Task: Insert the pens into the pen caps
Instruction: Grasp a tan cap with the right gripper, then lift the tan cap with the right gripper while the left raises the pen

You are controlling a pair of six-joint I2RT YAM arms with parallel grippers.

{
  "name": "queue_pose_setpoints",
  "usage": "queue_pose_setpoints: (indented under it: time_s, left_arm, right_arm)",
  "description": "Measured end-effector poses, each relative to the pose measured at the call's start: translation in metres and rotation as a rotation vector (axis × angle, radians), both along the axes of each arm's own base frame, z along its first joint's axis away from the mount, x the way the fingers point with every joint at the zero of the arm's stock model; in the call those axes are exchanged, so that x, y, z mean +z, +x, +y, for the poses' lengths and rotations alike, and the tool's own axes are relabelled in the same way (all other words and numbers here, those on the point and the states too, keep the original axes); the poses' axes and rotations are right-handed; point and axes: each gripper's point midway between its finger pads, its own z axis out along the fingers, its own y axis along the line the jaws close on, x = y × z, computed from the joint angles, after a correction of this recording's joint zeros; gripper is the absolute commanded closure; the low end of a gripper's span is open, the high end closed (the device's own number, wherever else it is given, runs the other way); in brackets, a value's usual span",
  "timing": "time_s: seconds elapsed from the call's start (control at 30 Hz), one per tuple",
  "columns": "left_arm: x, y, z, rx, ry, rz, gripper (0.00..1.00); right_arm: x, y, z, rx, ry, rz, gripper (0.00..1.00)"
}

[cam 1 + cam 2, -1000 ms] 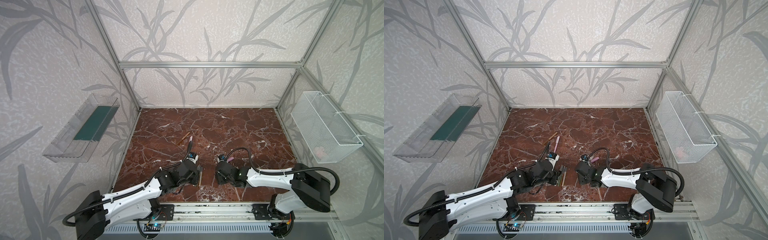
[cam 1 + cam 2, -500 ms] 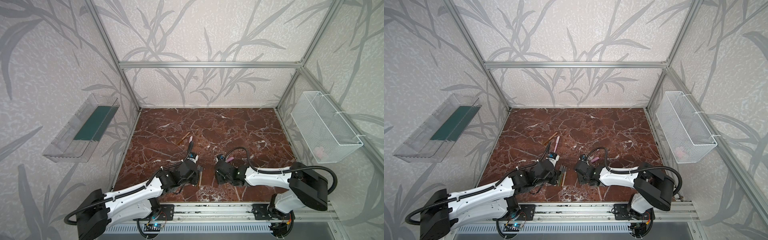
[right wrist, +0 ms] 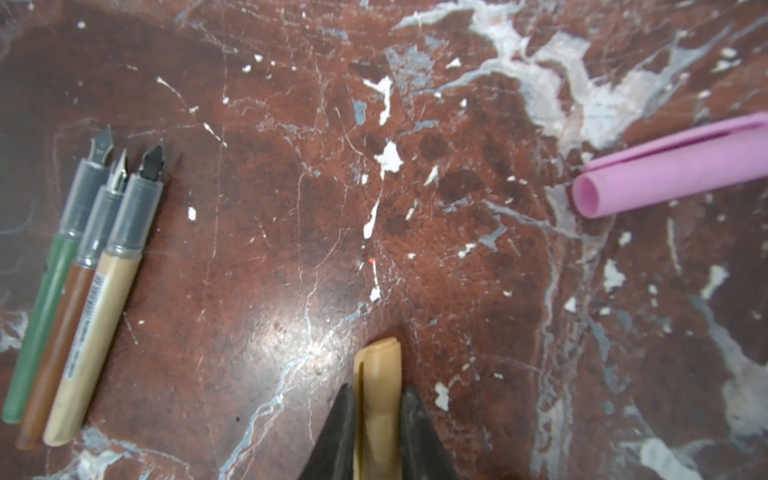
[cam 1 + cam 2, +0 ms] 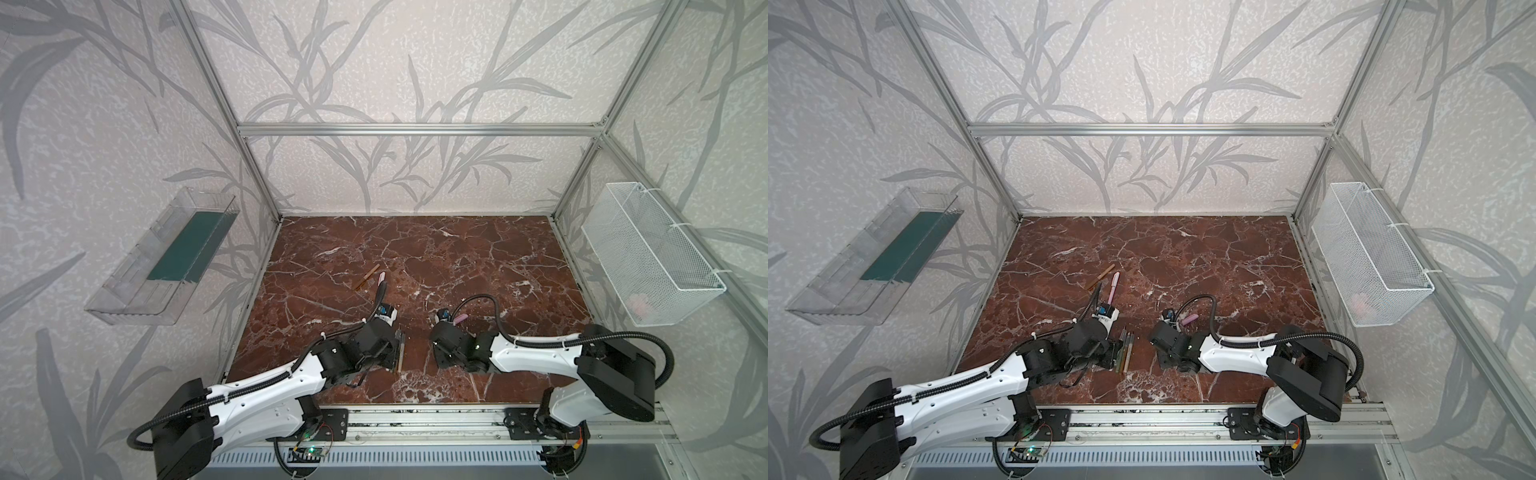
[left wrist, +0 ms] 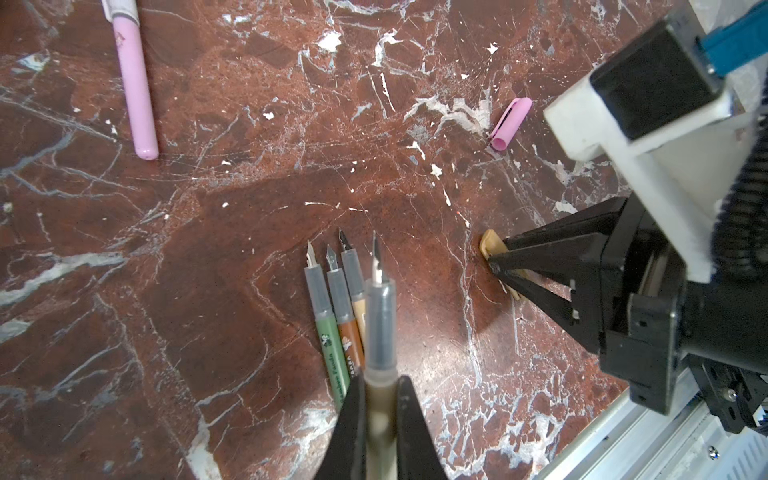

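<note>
My left gripper (image 5: pixel 380 380) is shut on an olive pen (image 5: pixel 380 316), whose grey neck and dark nib stick out ahead of the jaws. Under it three bare pens, green (image 5: pixel 332 353), brown (image 3: pixel 62 324) and gold-tan (image 3: pixel 99 316), lie side by side on the marble; in a top view they lie beside the left wrist (image 4: pixel 1126 351). My right gripper (image 3: pixel 377 388) is shut on a gold-tan pen cap (image 3: pixel 378 365) resting on the table. A pink pen cap (image 3: pixel 673 166) lies loose past it. Farther back lie a pink capped pen (image 5: pixel 135 83) and a brown one (image 4: pixel 1100 276).
A clear plastic tray (image 4: pixel 166 266) hangs on the left wall. A white wire basket (image 4: pixel 648 257) on the right wall holds something pink. An aluminium rail (image 4: pixel 415 424) runs along the table's front edge, close behind both wrists.
The right arm has edged left toward the middle, and its jaws have closed on the gold-tan cap. The left arm holds its pen as before.
</note>
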Motion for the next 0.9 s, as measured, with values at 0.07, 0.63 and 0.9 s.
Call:
queue_pose_setpoints:
  time_s: [0.07,0.63,0.9]
  left_arm:
    - [0.002,0.000,0.000,0.000,-0.006,-0.004,1.00]
    - [0.010,-0.001,-0.001,-0.002,-0.036,-0.016,1.00]
    - [0.014,-0.005,-0.008,-0.034,-0.071,-0.003,1.00]
  right_arm:
    - [0.000,0.000,0.000,-0.005,0.008,-0.001,0.83]
    - [0.005,-0.005,-0.005,-0.048,0.024,-0.013,0.94]
    - [0.043,0.001,-0.019,-0.098,0.091,-0.086,1.00]
